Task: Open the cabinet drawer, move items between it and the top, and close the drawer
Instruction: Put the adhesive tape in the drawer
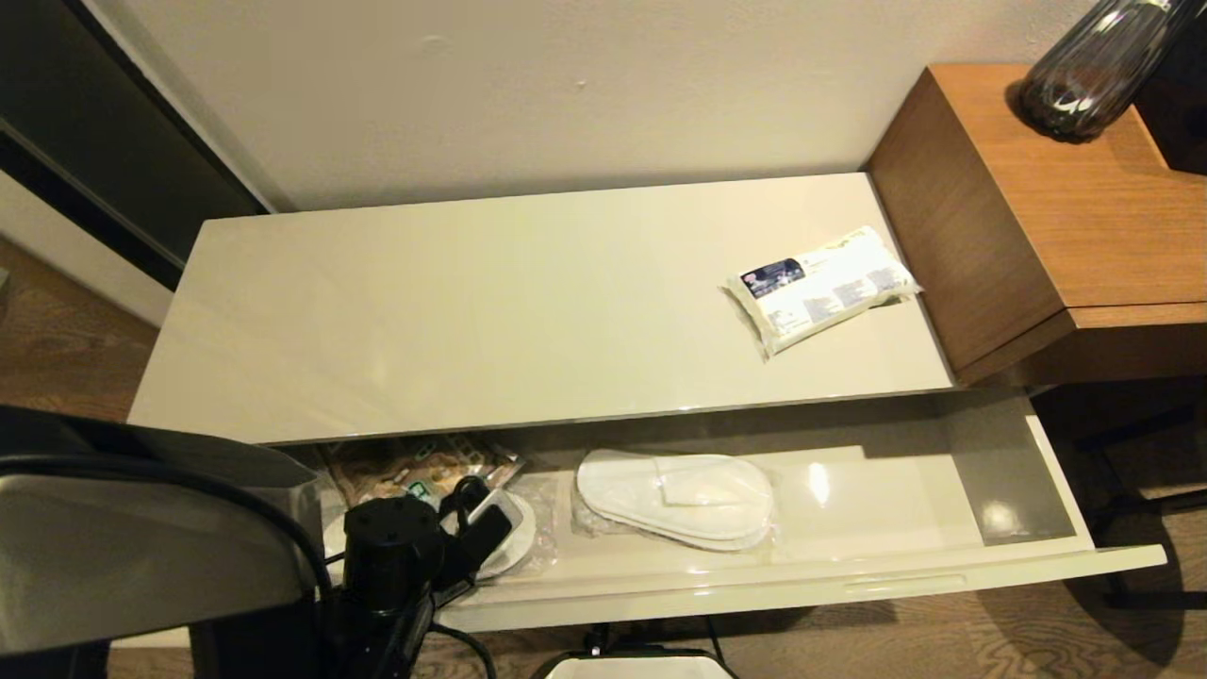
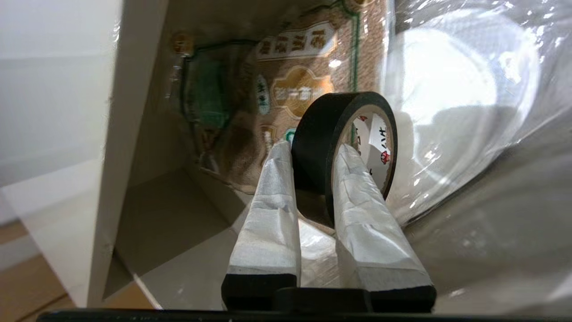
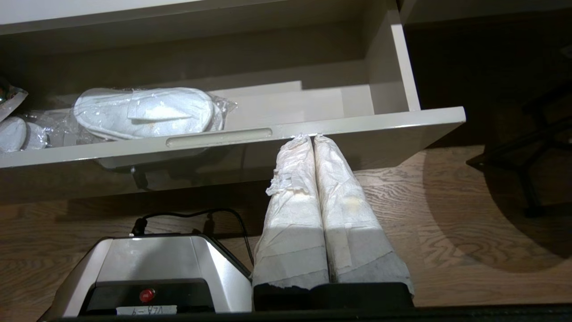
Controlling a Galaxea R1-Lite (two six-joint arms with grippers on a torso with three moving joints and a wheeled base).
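At the open cabinet drawer's [image 1: 849,580] left end, the left pincer [image 2: 313,154] is clenched on the black tape roll [image 2: 344,147], beside the snack bag [image 1: 415,462]. Wrapped slippers [image 1: 674,500] lie mid-drawer. The tissue pack [image 1: 818,286] rests near the top's [image 1: 471,311] right edge, beside a brown side table [image 1: 1056,217]. The right pincer [image 3: 313,138] hangs closed and empty over the wood floor [image 3: 447,232].

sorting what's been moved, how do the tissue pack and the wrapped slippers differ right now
The tissue pack lies on the cabinet top; the slippers lie inside the open drawer. The pack is a plump rectangle with a blue label; the slippers are a flat, plain oval. Both are white, plastic-wrapped and untouched by either hand.
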